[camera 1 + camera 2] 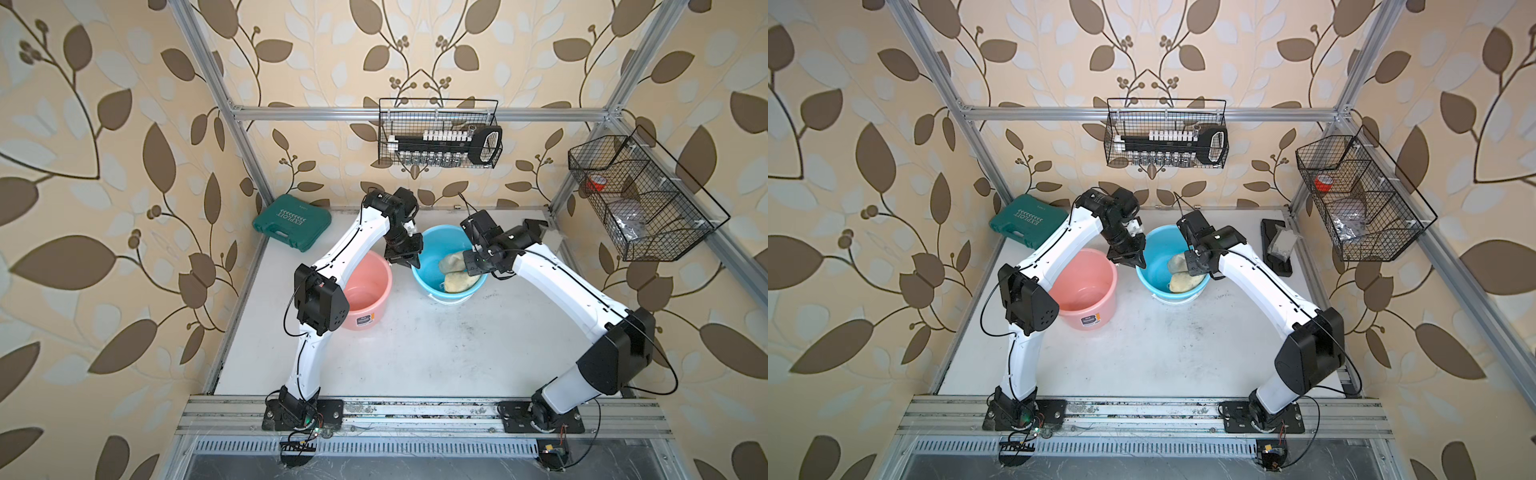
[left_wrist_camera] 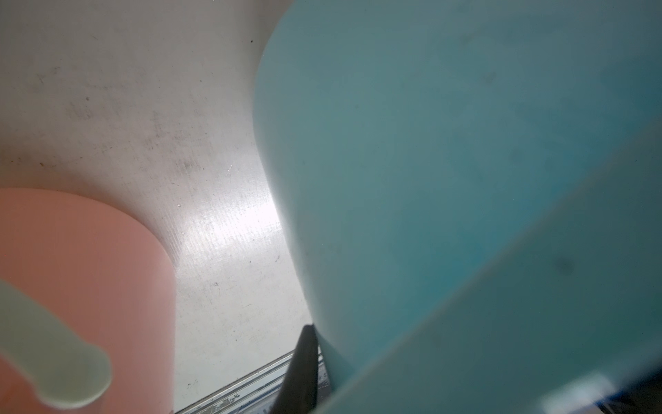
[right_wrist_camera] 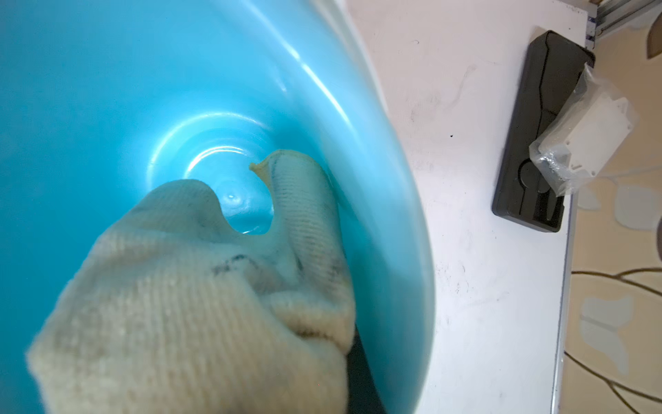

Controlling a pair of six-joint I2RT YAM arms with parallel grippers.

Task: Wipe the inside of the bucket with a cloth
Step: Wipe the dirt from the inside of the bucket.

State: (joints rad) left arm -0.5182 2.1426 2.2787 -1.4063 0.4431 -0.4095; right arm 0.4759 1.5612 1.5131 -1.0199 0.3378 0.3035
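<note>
Pressing the cloth (image 1: 457, 275) (image 3: 200, 304) sideways could tip or slide the blue bucket (image 1: 446, 227) (image 2: 430, 179), since it looks to be steadied at only one spot. The left gripper (image 1: 405, 262) appears clenched on its left rim, with one dark finger outside the wall in the left wrist view. If that pinch slips, the bucket could bump the pink bucket (image 1: 368, 291) (image 2: 89, 269) just beside it on the left. The right gripper (image 1: 475, 268) is grasping the bunched cloth, and its jaws are buried in the fabric. Dragging against the plastic could pull the rag loose or leave only a fold rubbing.

The cloth lies inside the blue bucket against its right, near wall, above the bare bottom, and nothing else is in there. The pink bucket is empty. On the far wall a wire basket (image 1: 436, 162) holds a black-handled tool rack. The right-wall basket (image 1: 1391, 245) holds a red roll and a clear bag
</note>
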